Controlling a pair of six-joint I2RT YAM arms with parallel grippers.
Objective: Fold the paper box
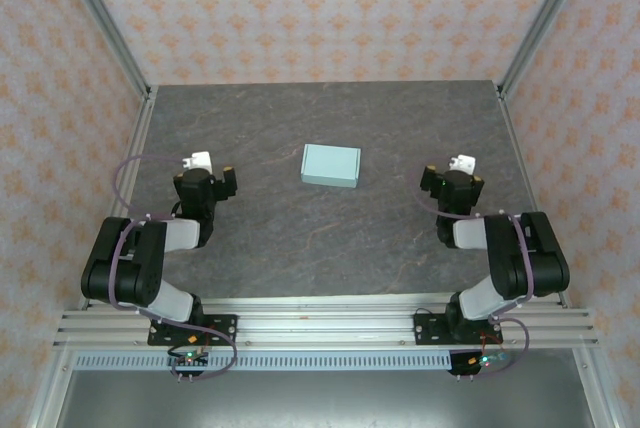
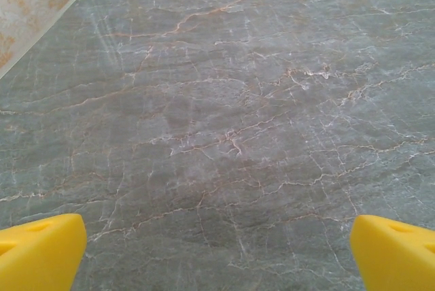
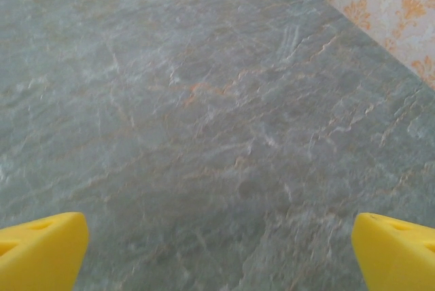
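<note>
The paper box [image 1: 331, 165] is a small pale mint-blue rectangular box lying on the dark marbled table [image 1: 330, 238], near its middle. My left gripper [image 1: 208, 176] rests to the left of it, well apart. To the right of the box, also apart, is my right gripper [image 1: 452, 178]. In the left wrist view the left gripper [image 2: 217, 253] stands open, its yellow fingertips [image 2: 41, 250] wide apart over bare table. The right gripper [image 3: 219, 253] is open too, yellow fingertips [image 3: 397, 250] at the frame's corners, nothing between them.
Aluminium posts [image 1: 100, 23] and orange-patterned walls [image 1: 330, 8] enclose the table on the left, back and right. A metal rail [image 1: 320, 323] carries both arm bases at the near edge.
</note>
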